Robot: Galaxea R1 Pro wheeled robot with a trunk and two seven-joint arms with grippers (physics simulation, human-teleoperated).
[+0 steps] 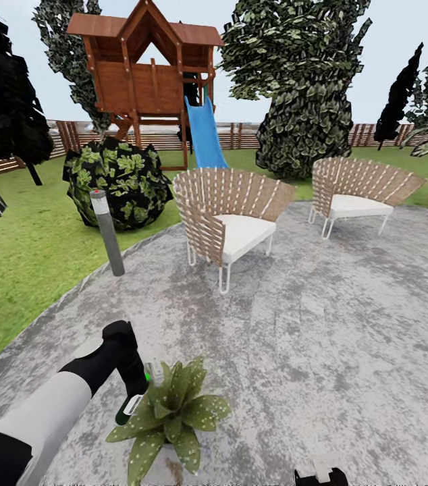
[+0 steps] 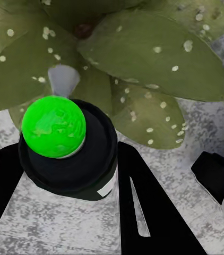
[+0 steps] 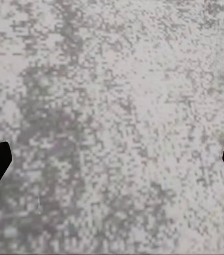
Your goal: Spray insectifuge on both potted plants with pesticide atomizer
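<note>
A potted plant (image 1: 173, 412) is sitting at the patio's (image 1: 322, 324) near edge; two chairs (image 1: 231, 219) are standing toward its far edge, a lamp post (image 1: 108, 233) rising at its left edge.

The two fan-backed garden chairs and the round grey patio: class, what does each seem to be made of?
The two fan-backed garden chairs: tan woven strips that look like wicker or cord, on thin white legs, probably metal, with matte white cushions. The round grey patio: mottled grey with a rough look, likely concrete or stone.

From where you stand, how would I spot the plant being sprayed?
Find the round grey patio, then its near edge by the left gripper. The potted plant is a low rosette of pointed, white-speckled leaves, far smaller than the dark round bush beside the lawn.
</note>
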